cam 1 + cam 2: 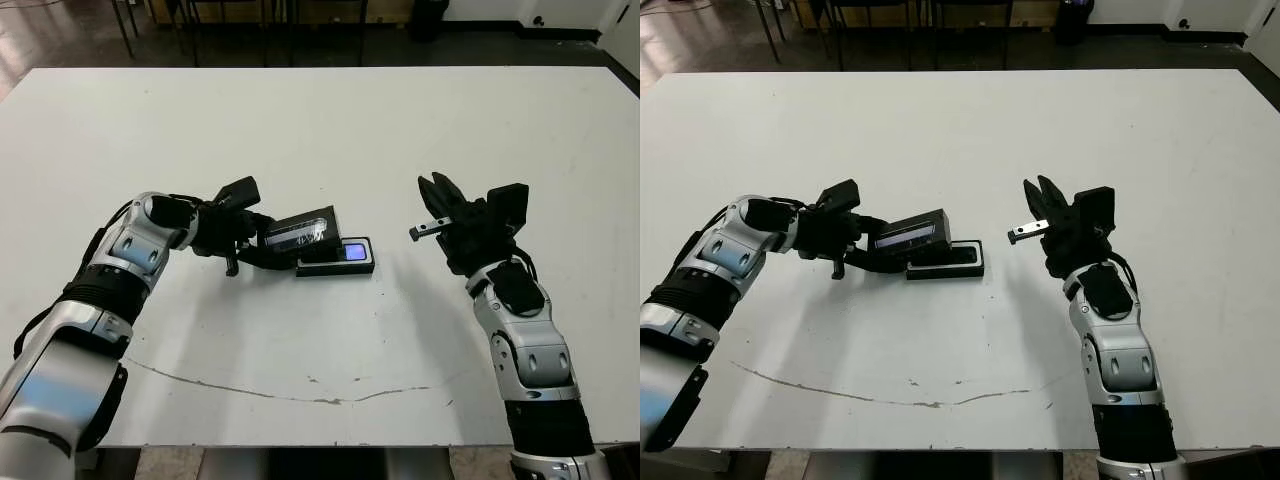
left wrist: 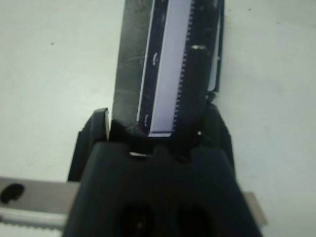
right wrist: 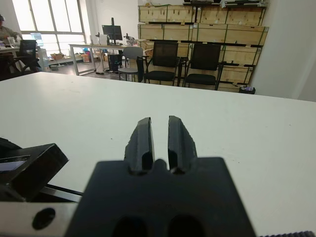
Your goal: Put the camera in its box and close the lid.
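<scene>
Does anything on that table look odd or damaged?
A thin dark crack-like line runs across the table near its front edge. The lid stands half raised and tilted over the box, held up by the left pincer. Nothing is spilled.

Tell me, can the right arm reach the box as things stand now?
Probably yes: bare table lies between the right gripper and the box. Only the left gripper, at the lid, crowds the far side.
</scene>
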Action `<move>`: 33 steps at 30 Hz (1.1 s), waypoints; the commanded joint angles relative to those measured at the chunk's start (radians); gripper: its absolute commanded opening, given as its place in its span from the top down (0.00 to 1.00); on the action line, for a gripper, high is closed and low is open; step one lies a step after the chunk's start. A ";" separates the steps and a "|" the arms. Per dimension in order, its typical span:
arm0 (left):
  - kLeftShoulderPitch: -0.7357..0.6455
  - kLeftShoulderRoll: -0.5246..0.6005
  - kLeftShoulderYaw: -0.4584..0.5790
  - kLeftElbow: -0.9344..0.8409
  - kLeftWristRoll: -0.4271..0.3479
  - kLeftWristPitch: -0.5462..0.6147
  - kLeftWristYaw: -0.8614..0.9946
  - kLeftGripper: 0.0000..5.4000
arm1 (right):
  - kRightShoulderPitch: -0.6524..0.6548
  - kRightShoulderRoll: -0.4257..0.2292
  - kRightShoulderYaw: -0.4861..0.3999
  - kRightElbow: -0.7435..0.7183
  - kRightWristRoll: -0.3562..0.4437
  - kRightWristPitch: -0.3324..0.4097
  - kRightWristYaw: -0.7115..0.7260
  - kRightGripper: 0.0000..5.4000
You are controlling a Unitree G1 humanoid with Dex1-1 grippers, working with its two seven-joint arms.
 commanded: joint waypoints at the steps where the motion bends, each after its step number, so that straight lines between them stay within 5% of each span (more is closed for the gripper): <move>1: 0.020 0.000 -0.032 -0.009 0.024 0.010 -0.042 0.73 | 0.018 -0.007 -0.002 0.013 -0.010 0.004 -0.004 1.00; 13: 0.015 0.019 -0.035 -0.047 -0.007 0.057 -0.161 0.73 | 0.017 -0.006 0.002 0.018 -0.017 0.003 -0.003 1.00; 23: 0.094 -0.016 -0.036 -0.205 0.080 0.176 0.122 0.73 | 0.021 -0.006 0.002 0.016 -0.021 0.002 -0.001 1.00; 33: 0.101 -0.062 -0.139 -0.308 0.111 0.301 0.115 0.73 | 0.021 -0.001 0.003 0.019 -0.023 -0.005 -0.004 1.00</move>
